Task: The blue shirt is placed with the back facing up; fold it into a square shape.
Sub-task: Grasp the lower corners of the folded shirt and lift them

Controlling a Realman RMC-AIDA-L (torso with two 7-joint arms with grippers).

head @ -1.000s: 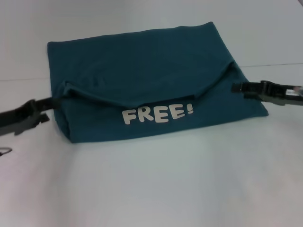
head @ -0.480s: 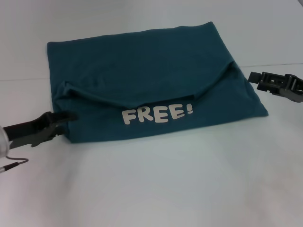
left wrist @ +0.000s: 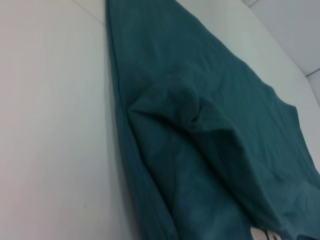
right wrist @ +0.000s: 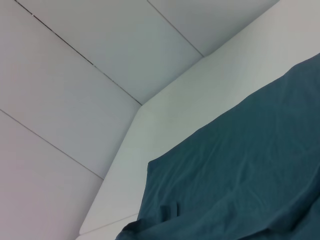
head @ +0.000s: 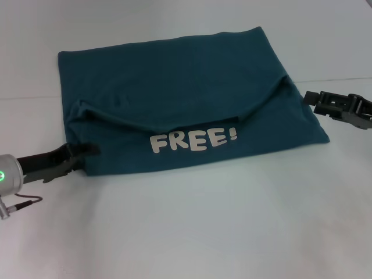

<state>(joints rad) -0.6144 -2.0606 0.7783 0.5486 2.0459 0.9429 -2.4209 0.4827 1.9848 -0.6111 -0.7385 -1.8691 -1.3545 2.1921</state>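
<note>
While both arms sit low at the table's sides, I see my left gripper (head: 81, 152) with its dark fingers partly open, the tips at the near left corner of the blue shirt (head: 186, 99); whether they touch cloth or only hover over it I cannot tell. My right gripper (head: 314, 97) hangs just off the shirt's right edge, apart from the fabric, and I cannot make out how wide its fingers stand. My shirt lies folded on the white table (head: 192, 232), the far layer plain, the near flap turned over with the white "FREE!" lettering (head: 193, 140) facing up. Its folded edge sags in a curve across the middle. Bare table lies open on the near side. From the left wrist, the bunched fold (left wrist: 200, 125) rises beside the flat left hem.
</note>
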